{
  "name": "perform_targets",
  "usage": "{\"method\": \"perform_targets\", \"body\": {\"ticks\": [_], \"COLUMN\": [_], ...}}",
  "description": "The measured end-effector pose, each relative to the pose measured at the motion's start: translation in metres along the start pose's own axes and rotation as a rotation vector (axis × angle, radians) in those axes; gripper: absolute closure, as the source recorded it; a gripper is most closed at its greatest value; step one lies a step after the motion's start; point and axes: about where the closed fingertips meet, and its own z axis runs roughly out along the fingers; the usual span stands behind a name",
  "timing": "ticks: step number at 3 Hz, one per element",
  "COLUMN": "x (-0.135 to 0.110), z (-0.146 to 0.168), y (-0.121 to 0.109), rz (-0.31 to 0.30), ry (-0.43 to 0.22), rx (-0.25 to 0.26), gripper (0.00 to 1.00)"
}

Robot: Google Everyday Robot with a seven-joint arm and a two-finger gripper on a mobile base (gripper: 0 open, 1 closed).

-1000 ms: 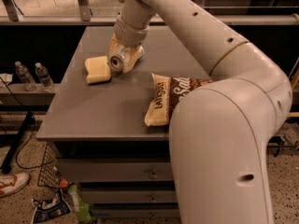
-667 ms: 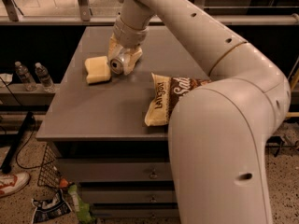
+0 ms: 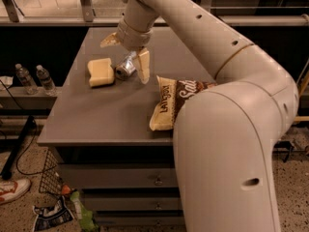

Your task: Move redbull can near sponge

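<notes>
The redbull can lies on its side on the grey table, its round shiny top facing the camera. It rests just right of the pale yellow sponge, almost touching it. My gripper hangs right above the can with its fingers spread wide. One finger reaches down at the can's right side and the other is raised at the back left. The can sits free between them.
A brown-and-cream chip bag lies at the table's right, partly hidden behind my arm. Two water bottles stand on a low shelf to the left. Drawers sit below the table, and a shoe and litter lie on the floor.
The gripper was around the can beside the sponge. Its fingers have since spread further apart, and the can now lies free on the table.
</notes>
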Motion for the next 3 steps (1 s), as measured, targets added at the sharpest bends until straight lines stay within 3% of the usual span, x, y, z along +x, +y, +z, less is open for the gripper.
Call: {"method": "perform_targets", "body": {"ticks": [1,3], "x": [0.016,0.063], "z": [-0.023,-0.098], "y": [0.004,0.033], "rz": [0.050,0.217], "ry": [0.026,0.167], "rx": [0.054,0.142], "gripper": [0.00,0.00]}}
